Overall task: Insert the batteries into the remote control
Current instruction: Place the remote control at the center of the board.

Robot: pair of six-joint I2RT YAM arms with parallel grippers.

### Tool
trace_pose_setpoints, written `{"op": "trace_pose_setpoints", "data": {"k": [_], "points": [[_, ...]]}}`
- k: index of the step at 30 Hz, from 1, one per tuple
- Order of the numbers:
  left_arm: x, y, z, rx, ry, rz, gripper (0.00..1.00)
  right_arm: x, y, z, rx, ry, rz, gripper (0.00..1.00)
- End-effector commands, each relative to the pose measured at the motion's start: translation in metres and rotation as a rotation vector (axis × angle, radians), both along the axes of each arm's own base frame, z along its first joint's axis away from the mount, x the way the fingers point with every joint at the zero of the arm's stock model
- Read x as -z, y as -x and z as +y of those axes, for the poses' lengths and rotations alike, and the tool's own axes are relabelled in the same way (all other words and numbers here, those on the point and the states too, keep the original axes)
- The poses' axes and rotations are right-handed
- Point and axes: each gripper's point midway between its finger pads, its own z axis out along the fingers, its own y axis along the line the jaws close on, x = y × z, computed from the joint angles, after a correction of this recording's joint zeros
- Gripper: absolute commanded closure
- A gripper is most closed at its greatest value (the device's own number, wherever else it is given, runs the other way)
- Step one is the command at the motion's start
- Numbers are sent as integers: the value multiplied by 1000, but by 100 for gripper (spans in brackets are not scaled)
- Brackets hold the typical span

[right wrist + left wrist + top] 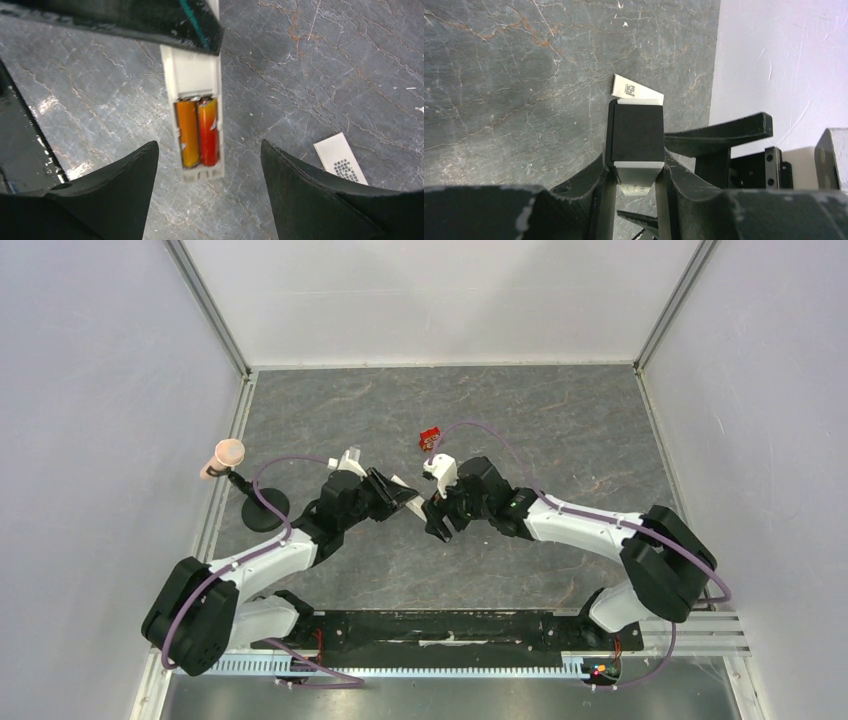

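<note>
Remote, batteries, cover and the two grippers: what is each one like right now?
Remote: gripped at one end, battery recess uncovered.
Batteries: both sitting side by side in the recess.
Cover: off the remote, lying flat apart from it.
Left gripper: shut on the remote.
Right gripper: open, holding nothing.
Red box: too small to tell if open.

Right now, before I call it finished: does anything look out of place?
Both batteries sit in the remote control, but its recess is uncovered; the white cover strip lies apart on the table.
</note>
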Motion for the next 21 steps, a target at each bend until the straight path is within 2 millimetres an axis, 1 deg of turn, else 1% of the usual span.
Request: {"op": "trace_pose_setpoints", "data": {"k": [1,3,4,5,7,9,11,12,13,14,16,17,18,19,21], "points": [[-12,3,-10,49,60,-58,98,-19,-22,17,-19,-20,-97,27],[-10,5,-10,62,57,-63,97,-16,-21,18,-24,-13,-80,38],[-9,6,-10,68,52,-67,96,-15,-21,19,-22,-8,-67,48],[-9,7,-10,78,44,-75,94,-13,-22,20,-17,-7,-58,56],[-8,9,-10,89,33,-83,91,-3,-14,18,-35,22,-8,69],[-8,9,-10,97,33,-94,89,0,-10,18,-46,25,5,77],[-8,9,-10,99,32,-97,85,3,-6,19,-54,29,9,83],[-8,9,-10,99,30,-97,81,4,-5,18,-57,33,10,85],[-8,8,-9,93,27,-97,73,5,-5,17,-61,41,9,88],[-7,8,-8,88,24,-95,62,6,-5,15,-60,48,6,90],[-7,7,-5,74,12,-93,47,8,-3,11,-65,67,-2,93],[-6,7,-2,60,-3,-87,33,9,-1,7,-71,82,-7,94],[-5,6,2,40,-25,-80,28,9,1,4,-77,96,-14,94],[-3,5,8,15,-52,-66,27,11,3,0,-93,115,-25,95],[5,3,30,-84,-147,-12,25,17,6,-11,-107,169,-41,95]]}}
